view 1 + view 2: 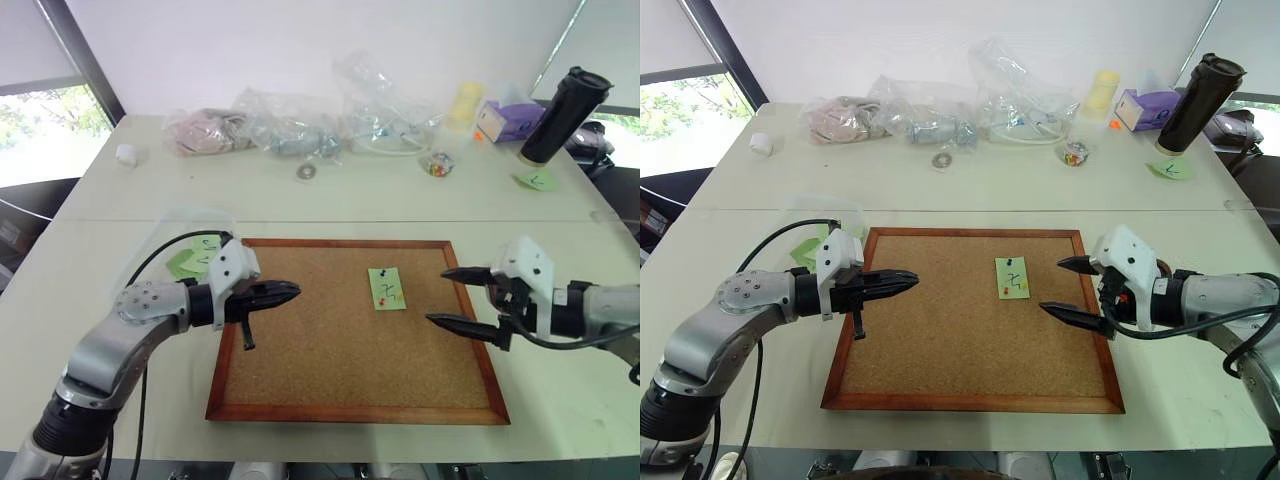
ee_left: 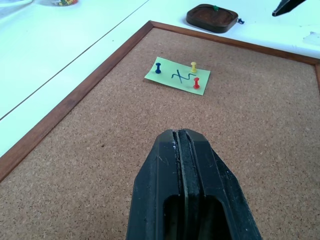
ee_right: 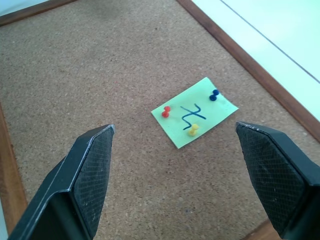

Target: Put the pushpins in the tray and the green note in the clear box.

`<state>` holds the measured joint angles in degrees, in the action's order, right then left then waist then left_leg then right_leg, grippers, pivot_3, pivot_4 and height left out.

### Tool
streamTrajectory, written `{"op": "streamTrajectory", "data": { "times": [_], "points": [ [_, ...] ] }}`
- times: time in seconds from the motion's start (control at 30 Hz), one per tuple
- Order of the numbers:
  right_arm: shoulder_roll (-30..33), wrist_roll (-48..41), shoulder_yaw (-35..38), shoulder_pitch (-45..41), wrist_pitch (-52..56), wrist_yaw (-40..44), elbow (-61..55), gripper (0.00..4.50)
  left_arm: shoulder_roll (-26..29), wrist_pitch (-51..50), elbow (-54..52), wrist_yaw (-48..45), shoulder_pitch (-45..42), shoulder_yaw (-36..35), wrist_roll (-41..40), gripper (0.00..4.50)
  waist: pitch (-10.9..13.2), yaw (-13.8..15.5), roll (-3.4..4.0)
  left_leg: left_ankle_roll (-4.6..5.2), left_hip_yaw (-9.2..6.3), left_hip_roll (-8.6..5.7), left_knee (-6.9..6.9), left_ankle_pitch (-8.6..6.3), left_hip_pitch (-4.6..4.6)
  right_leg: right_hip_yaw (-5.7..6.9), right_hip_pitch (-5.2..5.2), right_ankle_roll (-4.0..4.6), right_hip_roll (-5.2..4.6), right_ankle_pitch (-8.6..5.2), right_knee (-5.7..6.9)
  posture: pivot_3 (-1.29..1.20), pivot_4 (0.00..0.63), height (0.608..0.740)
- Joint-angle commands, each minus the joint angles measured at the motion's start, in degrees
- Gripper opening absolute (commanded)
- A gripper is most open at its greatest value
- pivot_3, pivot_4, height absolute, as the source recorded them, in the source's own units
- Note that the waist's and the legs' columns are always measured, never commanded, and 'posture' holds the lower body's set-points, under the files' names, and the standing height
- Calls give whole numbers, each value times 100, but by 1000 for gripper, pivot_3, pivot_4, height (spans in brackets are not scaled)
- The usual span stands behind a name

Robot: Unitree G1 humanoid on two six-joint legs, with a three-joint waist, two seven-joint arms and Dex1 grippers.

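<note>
1. Right now one green note (image 3: pixel 194 118) lies flat on the cork board (image 1: pixel 330 340), toward the board's right half, with a dark scribble across its middle.
2. Three pushpins stand in the note: a blue one (image 3: pixel 214 94), a red one (image 3: pixel 166 111) and a yellow one (image 3: pixel 193 129).
3. One dark-brown tray (image 2: pixel 212 18) sits on the table (image 1: pixel 120 215) just past the board's frame; a green pin head (image 2: pixel 214 7) shows inside it, and another blue pin (image 2: pixel 240 21) lies on the table just beside it.
4. One clear box (image 1: pixel 195 235) rests on the table near the board's far left corner, with three green notes (image 1: pixel 192 262) seen through it.
5. Two grippers hover over the board. The left gripper (image 1: pixel 290 291) has its fingers pressed together, holding nothing, over the board's left part. The right gripper (image 1: pixel 447 296) has its fingers spread wide and empty, near the right edge, with the note ahead of them.
6. Several clear plastic bags (image 1: pixel 300 125) and one black tumbler (image 1: pixel 563 115) stand at the table's far side.
</note>
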<state>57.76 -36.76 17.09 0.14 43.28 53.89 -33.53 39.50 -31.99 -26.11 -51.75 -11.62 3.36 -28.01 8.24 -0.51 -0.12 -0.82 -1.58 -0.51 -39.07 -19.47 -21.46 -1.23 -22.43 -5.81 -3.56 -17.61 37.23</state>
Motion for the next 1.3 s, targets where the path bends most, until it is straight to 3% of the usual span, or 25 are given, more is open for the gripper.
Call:
{"op": "streamTrajectory", "data": {
  "times": [0.03, 0.53, 0.9, 1.3],
  "points": [
    [27, 4, 99, -30, -104, -4, -76, 3984, 44, 57, -124, -26, 14, -103, -59, 32, 0, 0, 0, 0, 0, 0, 0, 0, 0, 0, 0, 0, 0, 0, 0, 0, 150, 740],
    [-50, 3, 36, -74, -121, -113, -44, 3984, 122, 325, -40, -146, 32, 148, 285, 32, 0, 0, 0, 0, 0, 0, 0, 0, 0, 0, 0, 0, 0, 0, 0, 0, 150, 740],
    [-602, 716, -1096, -968, -655, -459, 647, 3984, -488, 1230, 904, -59, 19, 1128, 1253, 32, 0, -8, 0, -9, 1, 0, 0, 5, 2, 1, 0, 0, 1, 0, 0, 0, 150, 740],
    [-1714, 1734, -2426, -2398, -1151, -547, 2436, 3984, -423, 1647, 1468, -133, 176, 1386, 1813, 32, -3, -17, 3, -28, 2, 0, 0, 16, 1, 2, -6, 0, 1, 0, 5, 0, 150, 740]
  ]
}}
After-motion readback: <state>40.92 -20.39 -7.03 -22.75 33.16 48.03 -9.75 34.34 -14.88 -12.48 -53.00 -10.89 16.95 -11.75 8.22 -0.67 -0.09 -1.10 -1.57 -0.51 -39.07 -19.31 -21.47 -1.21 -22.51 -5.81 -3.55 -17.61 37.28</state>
